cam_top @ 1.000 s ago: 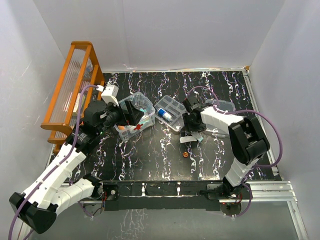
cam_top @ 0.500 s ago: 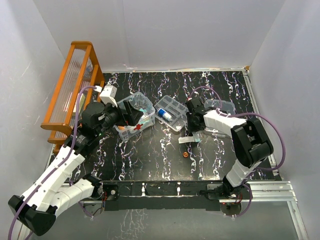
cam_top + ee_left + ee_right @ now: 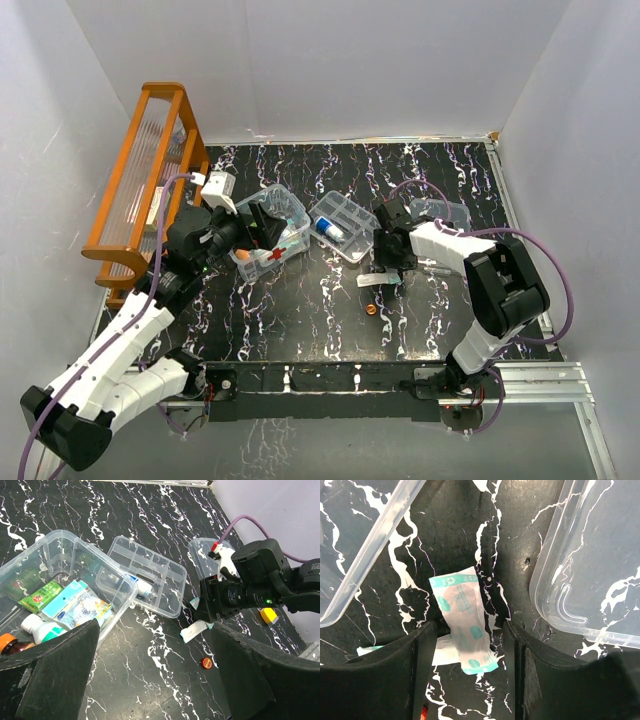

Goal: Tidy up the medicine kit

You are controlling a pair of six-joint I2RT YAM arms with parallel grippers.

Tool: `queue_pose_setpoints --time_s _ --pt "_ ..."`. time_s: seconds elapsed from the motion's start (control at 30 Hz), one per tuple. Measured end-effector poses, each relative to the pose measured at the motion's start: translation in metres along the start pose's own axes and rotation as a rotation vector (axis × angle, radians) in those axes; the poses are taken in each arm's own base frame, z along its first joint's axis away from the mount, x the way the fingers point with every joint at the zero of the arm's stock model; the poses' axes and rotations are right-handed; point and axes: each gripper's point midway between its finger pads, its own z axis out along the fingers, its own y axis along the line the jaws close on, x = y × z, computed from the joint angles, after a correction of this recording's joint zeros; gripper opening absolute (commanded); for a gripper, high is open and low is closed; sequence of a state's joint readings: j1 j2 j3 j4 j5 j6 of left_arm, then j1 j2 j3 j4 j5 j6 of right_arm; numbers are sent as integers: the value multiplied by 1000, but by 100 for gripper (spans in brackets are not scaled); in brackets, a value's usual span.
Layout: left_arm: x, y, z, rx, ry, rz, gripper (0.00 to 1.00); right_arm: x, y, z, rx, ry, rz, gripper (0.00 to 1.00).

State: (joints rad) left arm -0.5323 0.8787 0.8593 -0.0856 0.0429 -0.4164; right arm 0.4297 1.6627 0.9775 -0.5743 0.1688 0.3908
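Note:
The clear kit box [image 3: 272,226] with a red cross holds packets and bottles; it also shows in the left wrist view [image 3: 60,587]. The clear divided tray [image 3: 342,225] [image 3: 145,580] lies to its right with a tube in it. The clear lid [image 3: 440,212] [image 3: 600,565] lies at the right. My right gripper [image 3: 385,268] [image 3: 470,670] is open, its fingers on either side of a teal-and-white plaster strip [image 3: 465,625] lying on the table over a second white strip [image 3: 440,655]. My left gripper [image 3: 155,680] is open and empty, above the table beside the kit box.
An orange slatted rack [image 3: 145,180] stands at the left edge. A small orange cap [image 3: 371,309] [image 3: 206,663] lies on the black marbled table in front of the strips. A small yellow item [image 3: 269,615] lies by the right arm.
My right gripper has barely moved and is still low over the strips. The left arm has barely moved.

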Motion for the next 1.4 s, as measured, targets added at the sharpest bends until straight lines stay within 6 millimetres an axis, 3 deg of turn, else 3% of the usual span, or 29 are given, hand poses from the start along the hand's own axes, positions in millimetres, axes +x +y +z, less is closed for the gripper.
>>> queue_pose_setpoints --time_s 0.33,0.57,0.8,1.03,1.4 --pt "4 1 8 0 11 -3 93 -1 3 2 -26 -13 26 34" --pt "4 1 8 3 11 0 93 -11 0 5 -4 -71 63 27" --pt "4 1 8 2 10 5 93 -10 -2 -6 -23 -115 134 27" --pt "2 3 8 -5 5 17 93 -40 9 -38 -104 -249 258 28" --pt "-8 5 -4 -26 -39 23 93 -64 46 -60 -257 -322 468 30"
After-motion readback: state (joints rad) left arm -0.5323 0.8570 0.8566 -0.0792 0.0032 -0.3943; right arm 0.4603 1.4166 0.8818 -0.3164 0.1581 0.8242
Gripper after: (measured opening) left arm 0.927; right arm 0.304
